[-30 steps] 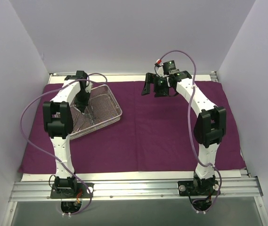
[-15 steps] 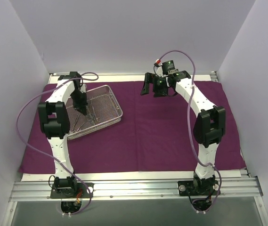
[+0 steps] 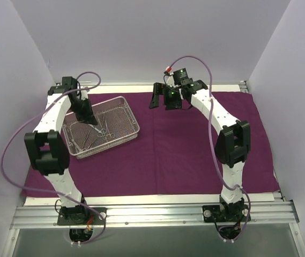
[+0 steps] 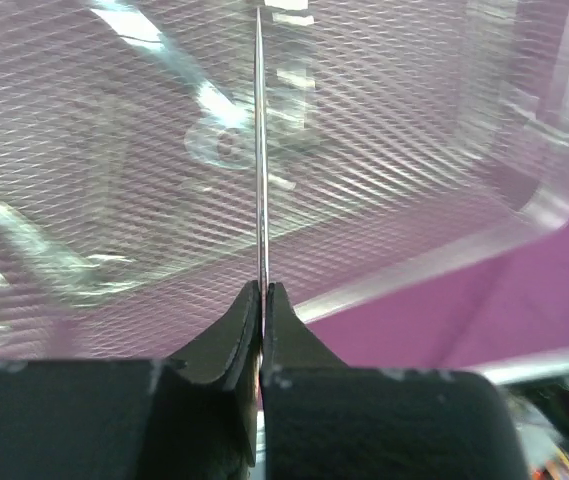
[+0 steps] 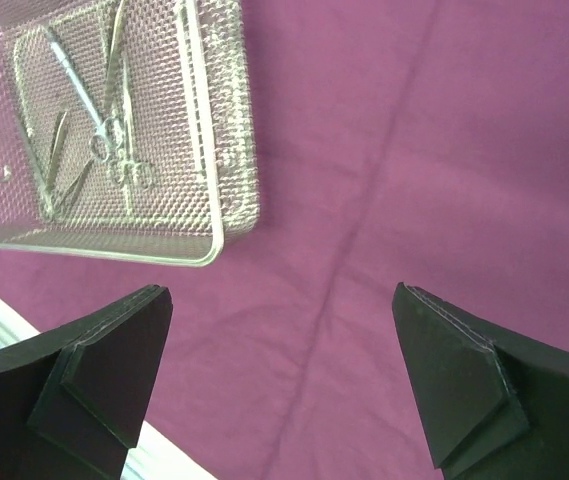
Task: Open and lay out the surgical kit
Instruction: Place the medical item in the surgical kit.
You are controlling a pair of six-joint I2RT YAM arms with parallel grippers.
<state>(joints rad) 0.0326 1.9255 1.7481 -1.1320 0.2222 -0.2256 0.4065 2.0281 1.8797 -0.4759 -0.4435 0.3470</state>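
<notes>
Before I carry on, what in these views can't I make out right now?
- Left wrist view: the metal tool in the left fingers shows edge-on only; its type is unclear.
- Left wrist view: the tray's contents are blurred.
- Top view: the instruments are too small to count.
- Right wrist view: the top edge cuts off the tray's far end.

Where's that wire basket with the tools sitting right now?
Seen from above, the wire basket sits on the purple cloth's far left part, beneath the left gripper, which pinches a thin metal tool.
</notes>
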